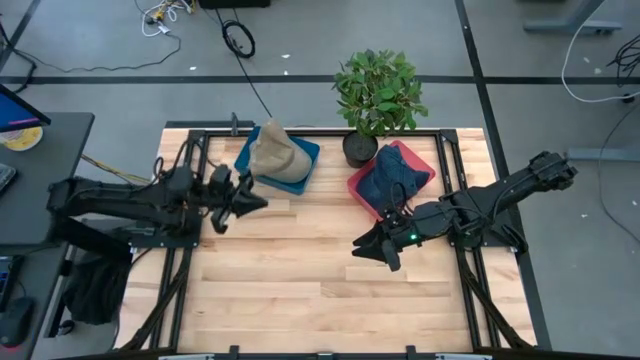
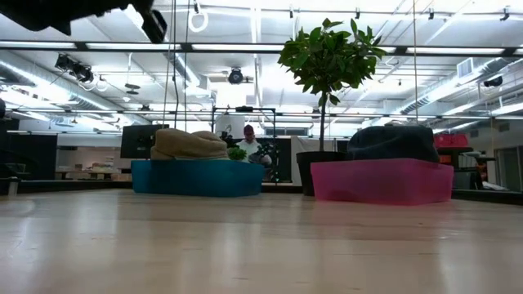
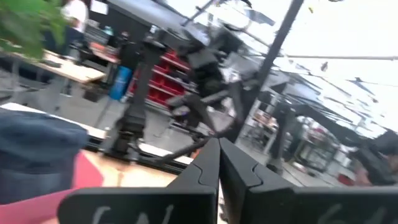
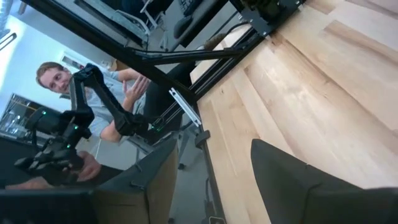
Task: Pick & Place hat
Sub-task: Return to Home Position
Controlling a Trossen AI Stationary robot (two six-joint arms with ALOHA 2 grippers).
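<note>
The brown caps (image 1: 275, 152) lie heaped in the blue bin (image 1: 312, 155), which stands at the back edge of the bench (image 1: 300, 290), a little left of its middle. Along the same edge stand a potted plant (image 1: 378, 92) and a pink bin (image 1: 418, 160) holding dark blue caps (image 1: 390, 180). The left hand (image 1: 250, 197) is near the bench's left edge, just beside the blue bin and holding nothing; its fingers (image 3: 205, 174) are pressed together (the tips meet in the left wrist view). The right hand (image 1: 372, 248) is toward the right edge, in front of the pink bin, with its fingers (image 4: 292, 180) half open and empty. A person (image 4: 59, 78) sits beyond the bench.
</note>
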